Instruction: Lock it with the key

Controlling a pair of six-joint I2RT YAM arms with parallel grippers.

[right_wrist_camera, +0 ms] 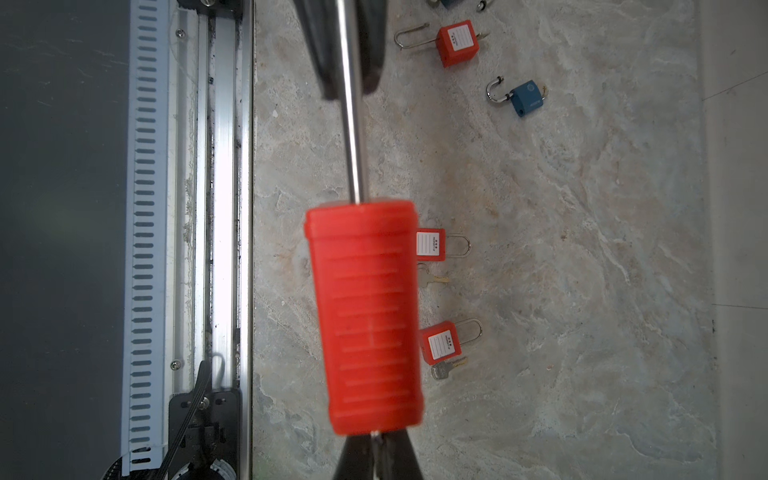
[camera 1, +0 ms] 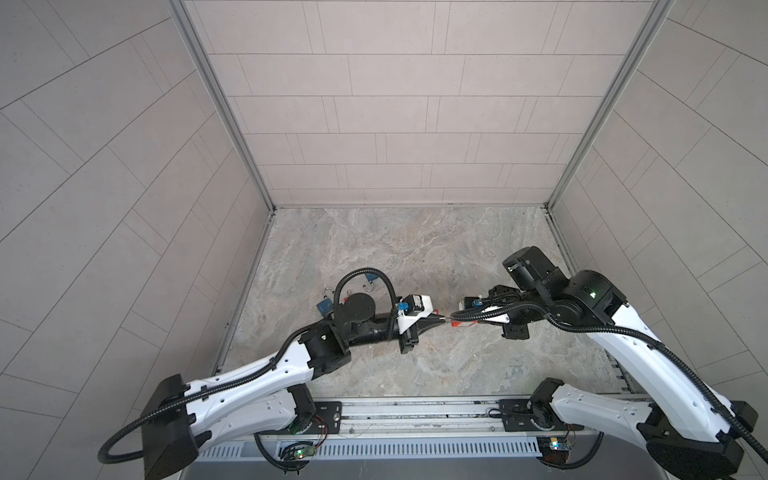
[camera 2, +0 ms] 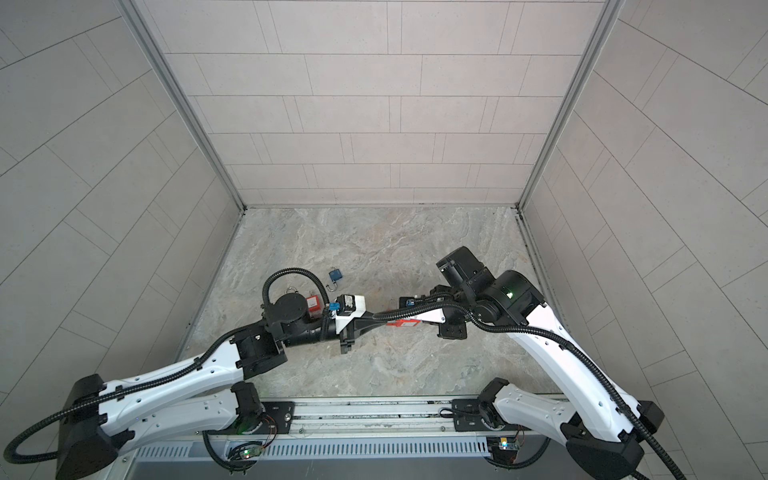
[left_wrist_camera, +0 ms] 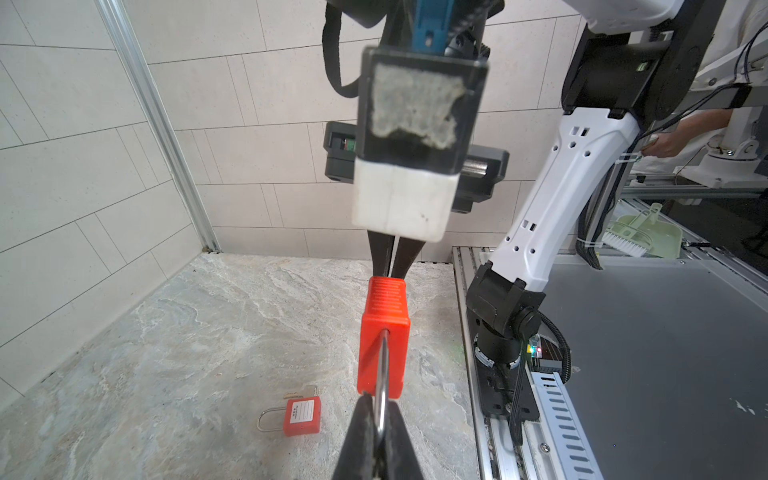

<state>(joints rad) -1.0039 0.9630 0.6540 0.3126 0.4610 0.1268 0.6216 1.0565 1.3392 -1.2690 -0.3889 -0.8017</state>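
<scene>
Left tool (left_wrist_camera: 379,405) clamps shackle (left_wrist_camera: 384,365), red padlock (left_wrist_camera: 384,328) between, right tool (left_wrist_camera: 390,270) at base

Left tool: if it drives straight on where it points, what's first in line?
The red padlock body, whose shackle the left tool is shut on. Directly beyond it sits the right tool, shut at the lock's far end, so no free way.

A green dustpan (left_wrist_camera: 660,233), perhaps holding a brush (left_wrist_camera: 623,244), lies off the table (left_wrist_camera: 187,332).
</scene>
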